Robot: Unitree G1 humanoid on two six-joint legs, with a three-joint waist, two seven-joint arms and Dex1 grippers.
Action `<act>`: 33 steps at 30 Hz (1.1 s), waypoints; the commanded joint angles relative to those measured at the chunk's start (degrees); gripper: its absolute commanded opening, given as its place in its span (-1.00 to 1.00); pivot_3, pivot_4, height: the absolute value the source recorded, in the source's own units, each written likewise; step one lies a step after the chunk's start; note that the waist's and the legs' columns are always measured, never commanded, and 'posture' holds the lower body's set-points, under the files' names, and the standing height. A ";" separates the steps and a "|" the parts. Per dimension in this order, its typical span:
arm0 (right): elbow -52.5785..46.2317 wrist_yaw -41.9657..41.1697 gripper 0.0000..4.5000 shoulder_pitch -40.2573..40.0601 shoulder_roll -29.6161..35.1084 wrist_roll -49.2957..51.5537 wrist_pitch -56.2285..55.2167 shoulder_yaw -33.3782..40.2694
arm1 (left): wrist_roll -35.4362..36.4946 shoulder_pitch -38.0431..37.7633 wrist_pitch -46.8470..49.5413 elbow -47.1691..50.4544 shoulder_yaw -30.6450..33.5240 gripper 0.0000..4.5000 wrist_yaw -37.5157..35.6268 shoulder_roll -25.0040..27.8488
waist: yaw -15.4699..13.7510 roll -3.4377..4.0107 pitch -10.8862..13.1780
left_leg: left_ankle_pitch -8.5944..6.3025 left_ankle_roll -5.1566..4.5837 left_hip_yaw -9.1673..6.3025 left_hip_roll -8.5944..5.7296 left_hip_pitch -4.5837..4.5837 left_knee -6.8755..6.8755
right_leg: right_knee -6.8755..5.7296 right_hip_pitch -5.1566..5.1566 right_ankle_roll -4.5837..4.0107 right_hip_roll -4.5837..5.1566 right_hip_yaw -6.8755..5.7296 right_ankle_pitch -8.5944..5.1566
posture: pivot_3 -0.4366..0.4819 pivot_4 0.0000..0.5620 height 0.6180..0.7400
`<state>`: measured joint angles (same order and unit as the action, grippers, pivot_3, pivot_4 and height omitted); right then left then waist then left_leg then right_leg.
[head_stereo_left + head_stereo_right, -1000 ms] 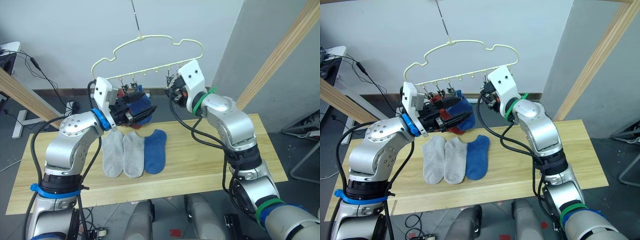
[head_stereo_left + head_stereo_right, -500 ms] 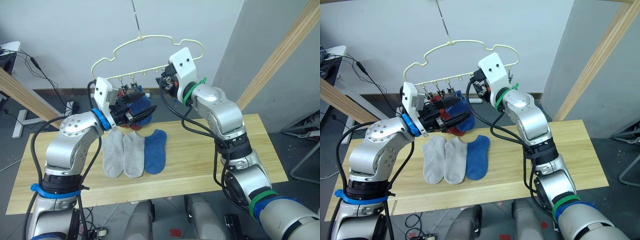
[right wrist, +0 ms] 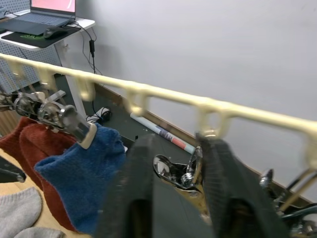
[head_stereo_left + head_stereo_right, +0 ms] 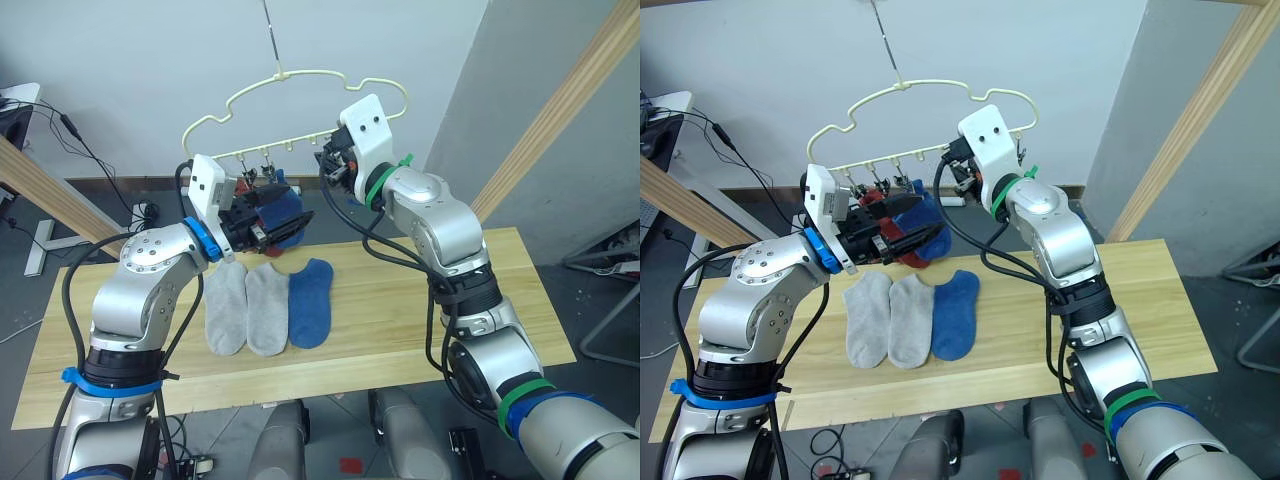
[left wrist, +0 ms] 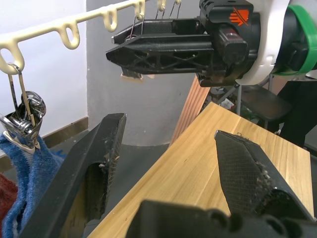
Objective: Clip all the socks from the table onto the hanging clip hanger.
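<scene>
I've got my right gripper up at the clip hanger, upper middle of frame, fingers pinching a free clip; I want a square squeeze so it springs wide. My left gripper sits spread and empty beside the hung blue sock and red socks. On the table, centre frame, two grey socks and one blue sock lie side by side, long axes running away from me, toes toward me.
</scene>
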<state>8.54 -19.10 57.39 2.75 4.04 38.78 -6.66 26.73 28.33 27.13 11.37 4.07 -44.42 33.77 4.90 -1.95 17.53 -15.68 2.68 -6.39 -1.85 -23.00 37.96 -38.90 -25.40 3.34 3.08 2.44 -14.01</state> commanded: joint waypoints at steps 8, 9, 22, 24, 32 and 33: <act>-0.31 0.51 -1.00 2.64 -0.83 1.68 -1.47 2.05 | -6.94 -2.87 -6.27 2.33 -3.56 0.52 0.78 0.52 | 0.00 0.00 0.00 | 0.00 0.00 0.01 0.00 0.00 -0.01 | 0.00 0.00 0.00 0.00 0.01 0.00 | -0.15 0.03 1.00; -0.22 0.56 -1.00 2.75 -0.81 1.76 -1.52 2.11 | -8.39 -3.29 -7.10 2.00 -4.46 0.60 0.72 0.80 | 0.04 0.00 0.00 | 0.00 0.00 0.01 0.00 0.00 0.00 | 0.00 0.00 0.00 0.00 0.01 0.00 | -0.15 0.03 1.00; -0.46 0.59 -1.00 2.93 -0.71 2.64 -1.35 2.32 | -23.61 -11.26 -10.28 -14.31 -14.97 0.99 14.04 -10.63 | 0.05 0.01 -0.01 | 0.00 -0.01 0.04 0.03 -0.01 -0.01 | -0.06 -0.08 -0.01 0.01 0.03 0.01 | -0.19 0.03 1.00; -0.77 0.53 -1.00 2.71 -0.63 2.63 -1.08 2.34 | -25.48 -10.41 -11.20 -18.64 -15.56 0.99 15.63 -12.16 | 0.08 0.01 -0.01 | 0.00 -0.01 0.06 0.04 -0.02 -0.01 | -0.06 -0.08 -0.03 0.01 0.03 0.02 | -0.20 0.04 1.00; -2.05 0.52 -1.00 1.68 -0.50 2.77 0.15 2.41 | -30.39 -7.32 -16.18 -31.84 -16.81 0.82 18.76 -15.31 | 0.09 0.01 -0.01 | 0.00 -0.01 0.06 0.05 -0.02 0.00 | -0.06 -0.08 -0.04 0.03 0.02 0.02 | -0.22 0.06 1.00; -2.21 0.48 -1.00 1.49 -0.51 2.80 0.31 2.38 | -31.10 -7.01 -16.42 -33.26 -17.16 0.73 18.93 -15.45 | 0.08 0.01 -0.01 | 0.00 -0.01 0.06 0.05 -0.02 0.00 | -0.06 -0.08 -0.04 0.04 0.02 0.03 | -0.22 0.06 1.00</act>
<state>9.72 -18.60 58.71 2.27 5.82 39.35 -4.60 -2.67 21.72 11.53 -19.59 -12.06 -26.36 18.44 4.98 -1.94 17.53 -15.69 2.67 -6.32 -1.80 -23.01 37.96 -38.97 -25.47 3.30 3.12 2.47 -13.98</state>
